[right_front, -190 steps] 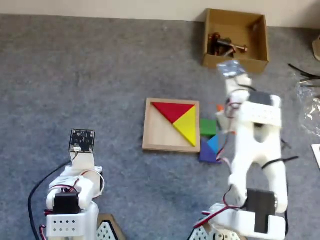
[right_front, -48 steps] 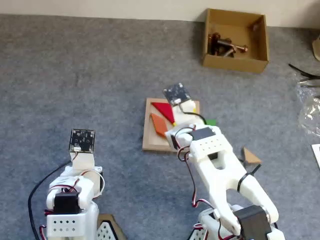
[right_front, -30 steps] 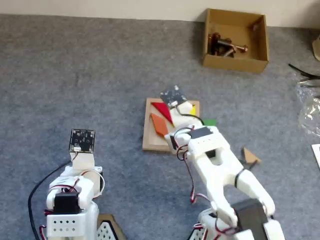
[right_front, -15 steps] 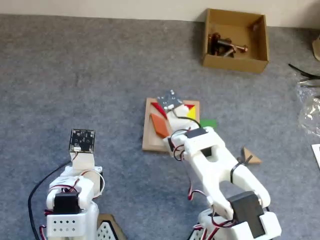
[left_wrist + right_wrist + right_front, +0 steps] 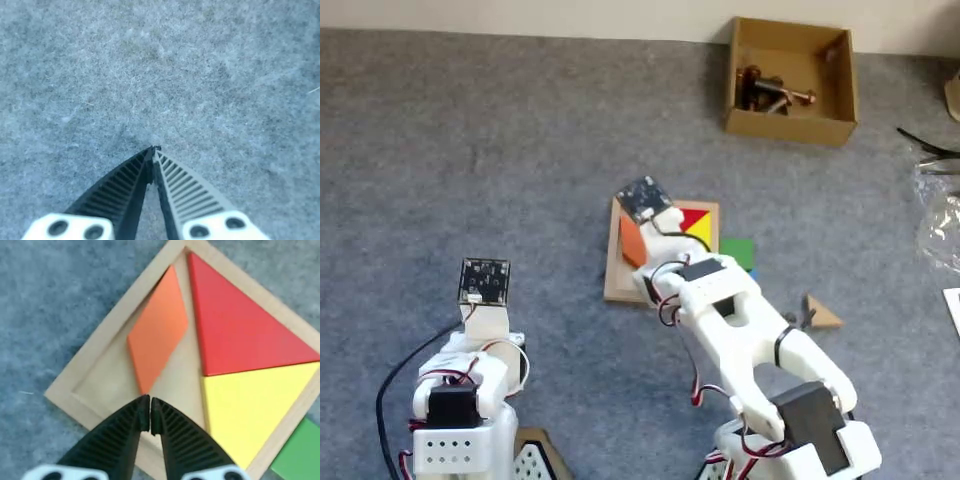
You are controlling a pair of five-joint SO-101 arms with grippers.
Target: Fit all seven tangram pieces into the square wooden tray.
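My right arm is stretched forward with my right gripper (image 5: pixel 150 407) pinched closed, and my left gripper (image 5: pixel 153 152), arm tucked back, is closed too.

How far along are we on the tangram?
Done: red triangle, yellow triangle and orange parallelogram lie in the tray. In hand: nothing; the right gripper is shut, empty, over the tray; the left gripper is shut over carpet. Left: at least the green piece beside the tray and the tan triangle farther off.

parallelogram (image 5: pixel 157 332) + 2 triangles (image 5: pixel 235 325) in tray (image 5: pixel 114 322) | square (image 5: pixel 737 251) right of tray
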